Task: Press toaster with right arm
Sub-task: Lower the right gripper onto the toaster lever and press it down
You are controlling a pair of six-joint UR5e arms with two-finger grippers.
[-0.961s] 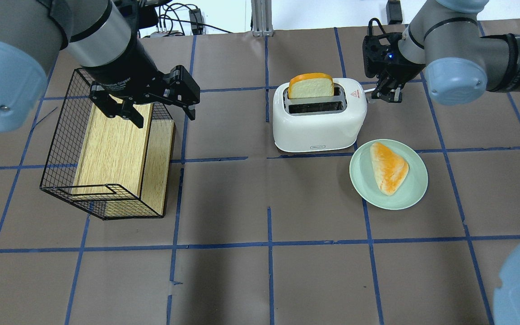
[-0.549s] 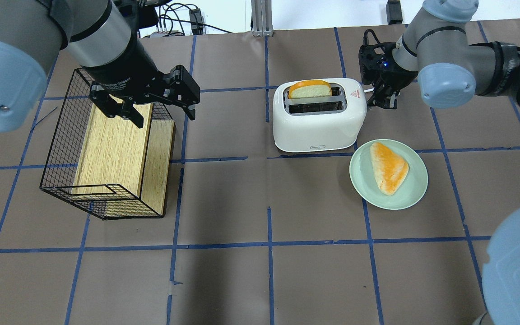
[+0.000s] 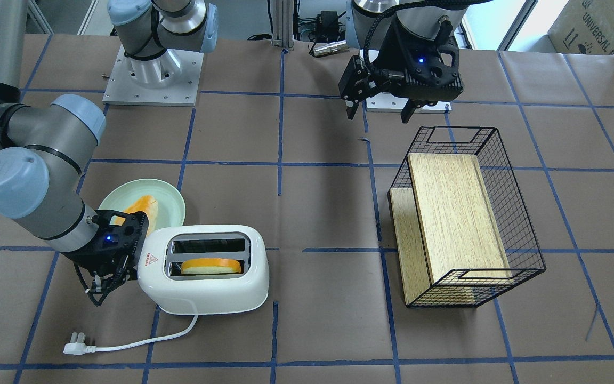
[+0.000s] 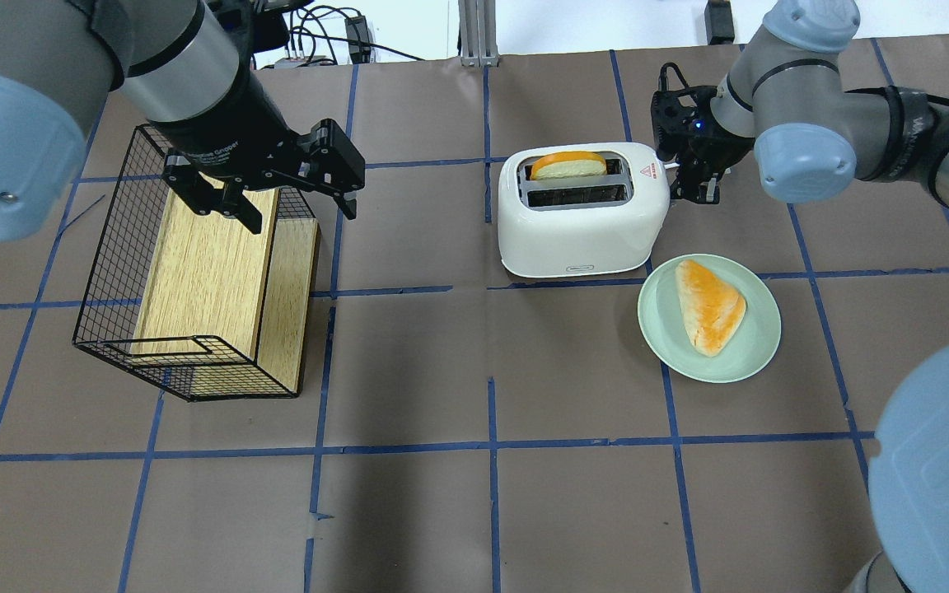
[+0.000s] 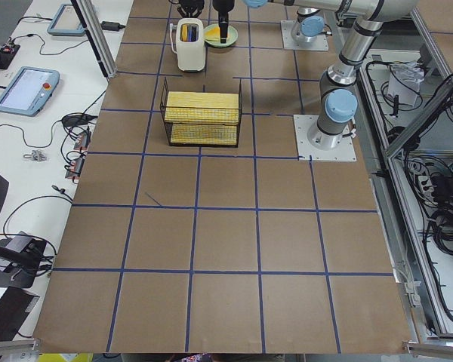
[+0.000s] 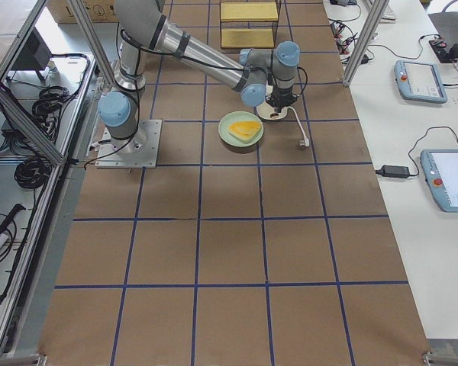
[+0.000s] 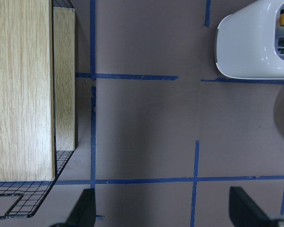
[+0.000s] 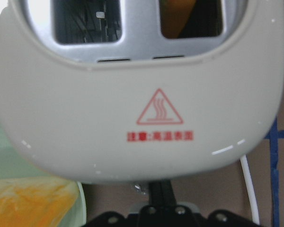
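Brown-papered tabletop (image 4: pixel 524 371) carries the toaster (image 4: pixel 582 218) beside the green plate (image 4: pixel 759 350). I see the right gripper (image 4: pixel 701 196) at its lever end, fingers pinched together for pressing, while the left gripper (image 4: pixel 300 212) hangs spread wide above the basket (image 4: pixel 104 272).

The white rounded plastic toaster (image 4: pixel 582 231) carries a red warning triangle (image 8: pixel 159 108) with red lettering, facing the black right gripper (image 4: pixel 698 194), and has silver slot surrounds. An orange-crusted pale bread slice (image 4: pixel 567 165) shows in one slot. Near that gripper, a mint-green round plate (image 4: pixel 759 346) holds an orange-and-cream bread wedge (image 4: pixel 709 305). The brown table paper (image 4: pixel 573 371) bears a blue tape grid. Near the black left gripper (image 4: pixel 297 210), a black wire basket (image 4: pixel 112 247) contains light oak-grain boards (image 4: pixel 203 272).
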